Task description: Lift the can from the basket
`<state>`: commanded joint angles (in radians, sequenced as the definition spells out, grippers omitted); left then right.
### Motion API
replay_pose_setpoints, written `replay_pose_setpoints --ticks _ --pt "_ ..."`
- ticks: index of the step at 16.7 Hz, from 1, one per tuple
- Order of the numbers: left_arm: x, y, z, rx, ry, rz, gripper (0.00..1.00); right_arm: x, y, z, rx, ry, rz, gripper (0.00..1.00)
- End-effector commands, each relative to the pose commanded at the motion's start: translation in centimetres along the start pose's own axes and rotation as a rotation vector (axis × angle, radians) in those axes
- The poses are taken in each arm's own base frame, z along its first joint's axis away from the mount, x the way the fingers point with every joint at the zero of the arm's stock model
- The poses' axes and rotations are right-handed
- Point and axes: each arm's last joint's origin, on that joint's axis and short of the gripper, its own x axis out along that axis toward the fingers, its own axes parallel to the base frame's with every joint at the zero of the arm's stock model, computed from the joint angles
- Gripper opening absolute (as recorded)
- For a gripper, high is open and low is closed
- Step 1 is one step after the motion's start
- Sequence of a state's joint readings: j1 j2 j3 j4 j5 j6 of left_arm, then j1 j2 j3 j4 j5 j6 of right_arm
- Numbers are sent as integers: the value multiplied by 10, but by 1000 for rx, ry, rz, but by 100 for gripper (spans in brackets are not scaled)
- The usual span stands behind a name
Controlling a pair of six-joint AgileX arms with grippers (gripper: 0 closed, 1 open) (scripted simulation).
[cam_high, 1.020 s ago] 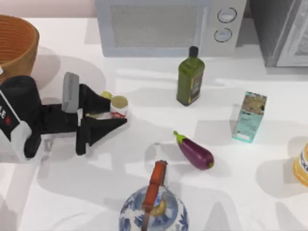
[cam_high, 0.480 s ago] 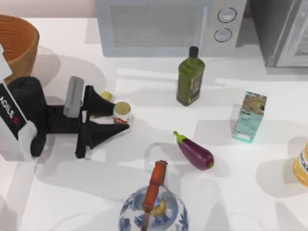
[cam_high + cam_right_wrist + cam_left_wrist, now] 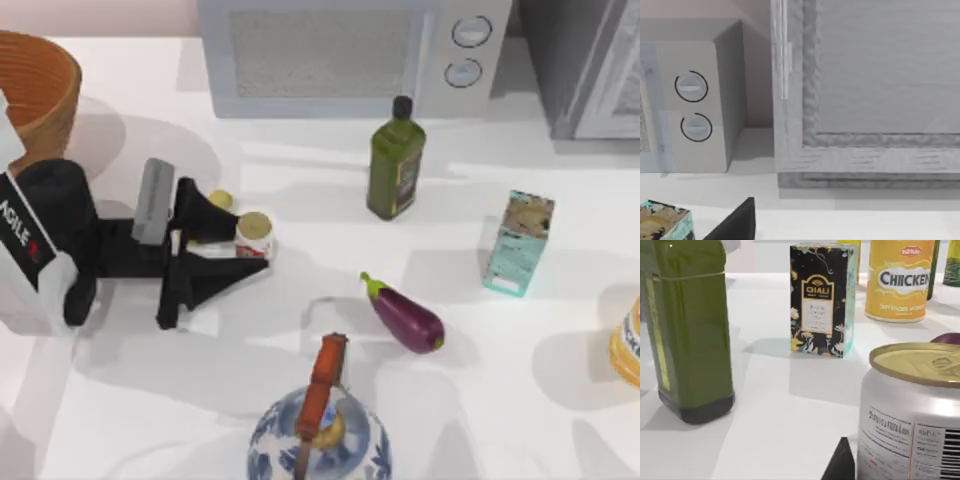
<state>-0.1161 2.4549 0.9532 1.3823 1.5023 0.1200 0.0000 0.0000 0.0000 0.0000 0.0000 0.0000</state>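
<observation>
Left gripper closed around the small red-and-white labelled tin can, well clear of the orange-tan woven wicker basket; removal appears complete, set-down possibly remaining.

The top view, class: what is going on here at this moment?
The left gripper is at the table's left, its fingers on either side of the can, a small tin with a pale gold top. The can is out on the white table, apart from the basket at the far left corner. Whether the fingers have closed on it I cannot tell. An oil bottle, an eggplant and a tea box stand or lie nearby, untouched.
</observation>
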Motion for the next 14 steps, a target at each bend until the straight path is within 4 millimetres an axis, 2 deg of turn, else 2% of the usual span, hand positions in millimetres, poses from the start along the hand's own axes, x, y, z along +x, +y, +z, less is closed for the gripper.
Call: replay_pose_setpoints --ticks 8,14 --pt "0 0 0 0 0 0 98 0 0 0 0 0 0 100" --pt "0 0 0 0 0 0 100 0 0 0 0 0 0 100"
